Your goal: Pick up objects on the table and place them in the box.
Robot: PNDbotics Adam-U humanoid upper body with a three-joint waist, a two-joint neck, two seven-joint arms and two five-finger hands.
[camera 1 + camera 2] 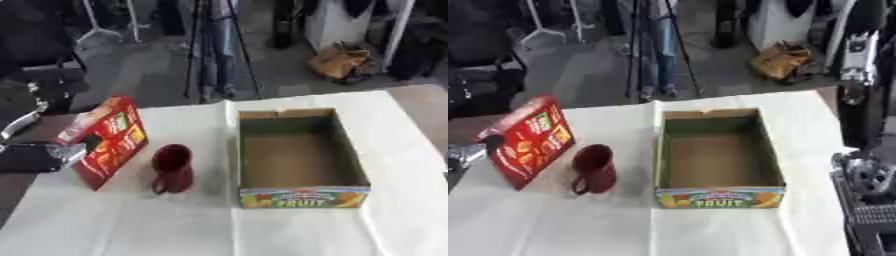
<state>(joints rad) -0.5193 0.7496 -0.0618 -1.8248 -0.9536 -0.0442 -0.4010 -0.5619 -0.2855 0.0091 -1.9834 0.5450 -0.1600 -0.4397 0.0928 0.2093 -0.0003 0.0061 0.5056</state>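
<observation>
The desk [175,230] is covered in a white cloth and fills the lower part of both views. On it, right of centre, sits an open cardboard box [302,192] with a colourful fruit-printed front wall; nothing lies inside it. To the left stands a red carton [112,142] printed with snack pictures, tilted so its top leans away from the box. The left robot hand [70,152] comes in from the left edge and its fingers are spread at the carton's near-left edge, not holding it. Between the carton and the box, just beside the carton's lower corner, a dark red mug [172,169] stands upright on the cloth with its handle towards the front. The right robot hand [868,177] shows at the right edge of the right eye view, well apart from the box; whether its fingers are spread or curled cannot be told.
</observation>
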